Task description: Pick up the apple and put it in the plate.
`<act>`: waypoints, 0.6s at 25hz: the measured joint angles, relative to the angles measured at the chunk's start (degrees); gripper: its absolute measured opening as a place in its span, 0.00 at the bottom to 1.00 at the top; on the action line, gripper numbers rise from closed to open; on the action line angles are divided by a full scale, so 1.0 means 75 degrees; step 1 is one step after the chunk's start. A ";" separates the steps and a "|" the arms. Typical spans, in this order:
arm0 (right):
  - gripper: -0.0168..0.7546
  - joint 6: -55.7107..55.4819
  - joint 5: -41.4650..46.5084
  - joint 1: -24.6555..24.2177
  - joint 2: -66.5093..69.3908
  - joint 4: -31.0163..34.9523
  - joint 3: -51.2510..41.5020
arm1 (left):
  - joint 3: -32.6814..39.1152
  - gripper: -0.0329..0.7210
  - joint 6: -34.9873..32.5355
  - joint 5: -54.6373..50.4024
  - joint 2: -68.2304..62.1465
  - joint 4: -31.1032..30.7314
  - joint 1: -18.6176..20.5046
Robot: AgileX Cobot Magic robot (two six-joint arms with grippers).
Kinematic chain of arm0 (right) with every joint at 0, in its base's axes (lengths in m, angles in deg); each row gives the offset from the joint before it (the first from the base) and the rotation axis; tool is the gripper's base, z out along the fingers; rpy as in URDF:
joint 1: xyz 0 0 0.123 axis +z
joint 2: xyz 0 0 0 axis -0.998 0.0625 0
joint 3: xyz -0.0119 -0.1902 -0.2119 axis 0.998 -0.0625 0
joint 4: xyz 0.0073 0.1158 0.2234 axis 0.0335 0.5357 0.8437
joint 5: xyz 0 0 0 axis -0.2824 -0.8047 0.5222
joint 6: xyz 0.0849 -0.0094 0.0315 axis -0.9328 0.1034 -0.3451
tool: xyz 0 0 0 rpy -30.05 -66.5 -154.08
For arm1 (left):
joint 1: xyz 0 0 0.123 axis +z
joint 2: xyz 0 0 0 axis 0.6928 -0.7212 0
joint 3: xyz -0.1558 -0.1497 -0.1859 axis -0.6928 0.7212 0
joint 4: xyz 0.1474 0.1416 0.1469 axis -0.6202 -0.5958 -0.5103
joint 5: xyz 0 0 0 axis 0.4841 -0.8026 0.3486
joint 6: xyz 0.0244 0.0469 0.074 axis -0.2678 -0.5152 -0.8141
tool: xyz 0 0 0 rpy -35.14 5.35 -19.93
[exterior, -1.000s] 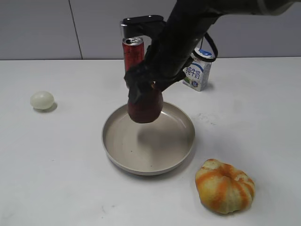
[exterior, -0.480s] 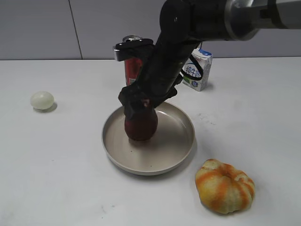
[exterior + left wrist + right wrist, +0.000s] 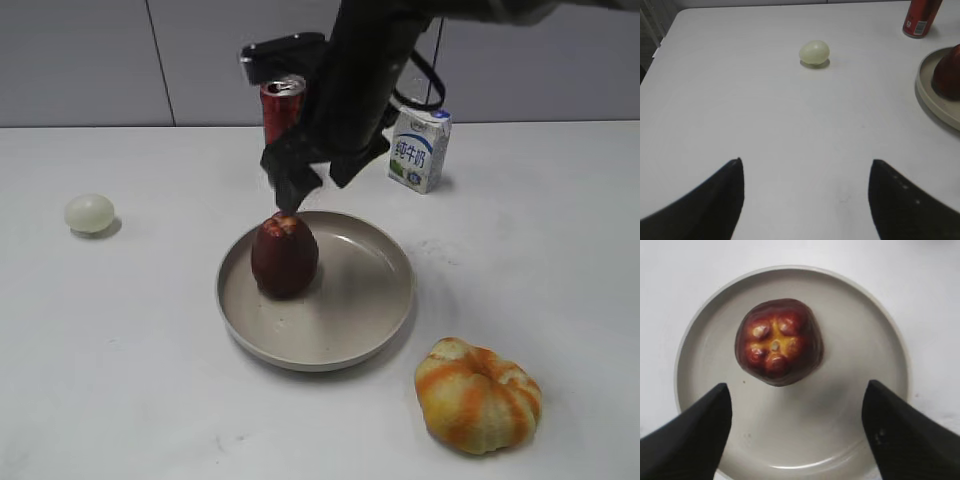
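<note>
The dark maroon apple (image 3: pixel 285 257) stands upright in the left half of the beige plate (image 3: pixel 380 300). In the right wrist view the apple (image 3: pixel 778 341) shows its yellowish stem dimple, inside the plate (image 3: pixel 865 340). My right gripper (image 3: pixel 322 180) is open and empty, above the apple and apart from it; its fingers (image 3: pixel 796 390) frame the plate from above. My left gripper (image 3: pixel 806 162) is open and empty over bare table, left of the plate's rim (image 3: pixel 927 95). The apple's edge (image 3: pixel 950 75) shows at that view's right.
A pale egg (image 3: pixel 90 213) lies at the left. A red can (image 3: pixel 283 108) and a small milk carton (image 3: pixel 419 148) stand behind the plate. An orange-and-yellow pumpkin-like fruit (image 3: pixel 478 394) lies at the front right.
My right gripper lowered the apple into the plate, let go of it and rose above it. The apple now stands free in the plate.
</note>
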 joint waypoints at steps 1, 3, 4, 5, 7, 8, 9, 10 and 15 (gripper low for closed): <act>0.82 0.0000 0.0269 -0.0109 0.0000 -0.0052 0.0293 | 0.0000 0.82 0.0000 0.0000 0.0000 0.0000 0.0000; 0.82 0.0000 0.0765 -0.0427 0.0000 -0.0109 0.0832 | 0.0000 0.82 0.0000 0.0000 0.0000 0.0000 0.0000; 0.81 -0.0072 0.0968 -0.0664 0.0000 -0.0116 0.1024 | 0.0000 0.82 0.0000 0.0000 0.0000 0.0000 0.0000; 0.81 -0.0192 0.1199 -0.0933 0.0000 -0.0128 0.1218 | 0.0000 0.82 0.0000 0.0000 0.0000 0.0000 0.0000; 0.81 -0.0443 0.1392 -0.1485 0.0000 -0.0162 0.1470 | 0.0000 0.82 0.0001 0.0000 0.0000 0.0000 0.0000; 0.80 -0.0558 0.1430 -0.1795 0.0000 -0.0189 0.1536 | 0.0000 0.82 -0.0001 0.0000 0.0000 0.0000 0.0000; 0.80 -0.0673 0.1457 -0.2047 -0.0007 -0.0206 0.1546 | 0.0000 0.82 0.0003 0.0000 0.0000 0.0000 0.0000; 0.80 -0.0744 0.1484 -0.2336 -0.0033 -0.0205 0.1546 | 0.0000 0.82 -0.0004 0.0000 0.0000 0.0000 0.0000; 0.79 -0.0867 0.1511 -0.3501 -0.0402 -0.0262 0.1285 | 0.0000 0.82 -0.0004 0.0000 0.0000 0.0000 0.0000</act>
